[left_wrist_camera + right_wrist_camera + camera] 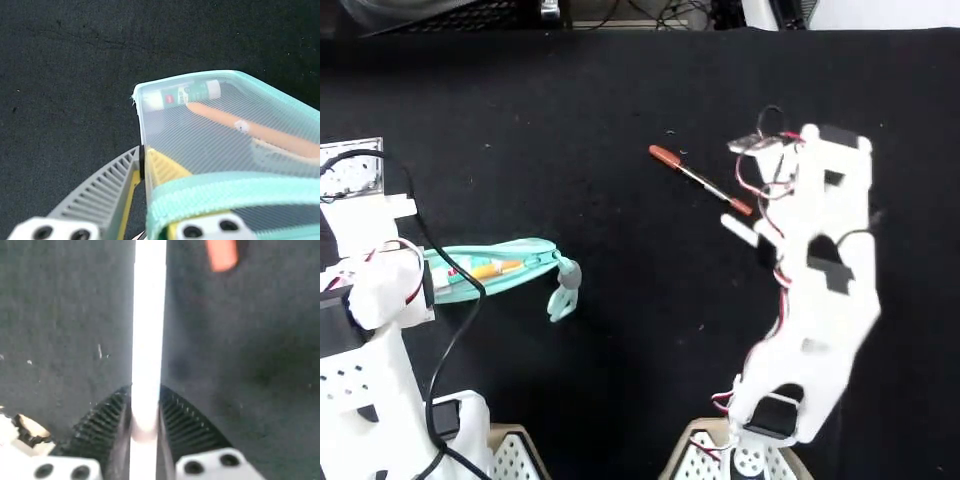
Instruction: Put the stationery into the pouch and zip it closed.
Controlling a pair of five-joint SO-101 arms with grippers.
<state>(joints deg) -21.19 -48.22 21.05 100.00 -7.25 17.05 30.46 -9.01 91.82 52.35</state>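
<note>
Pouch (525, 272) is held up over the left of the black table (570, 110), one end clamped between the fingers of the left gripper (142, 162). An orange pencil (260, 131) and a green-labelled tube (185, 94) are seen inside it. A white pen (148, 340) is pinched tight in the right gripper (145, 405), near an orange pen (702, 180) lying on the table.

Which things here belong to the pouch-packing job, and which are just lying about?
Job: pouch, clamped by left gripper; white stick in right gripper; orange pen on the table; orange pencil and green tube inside it.
Lying about: cables behind the table.
</note>
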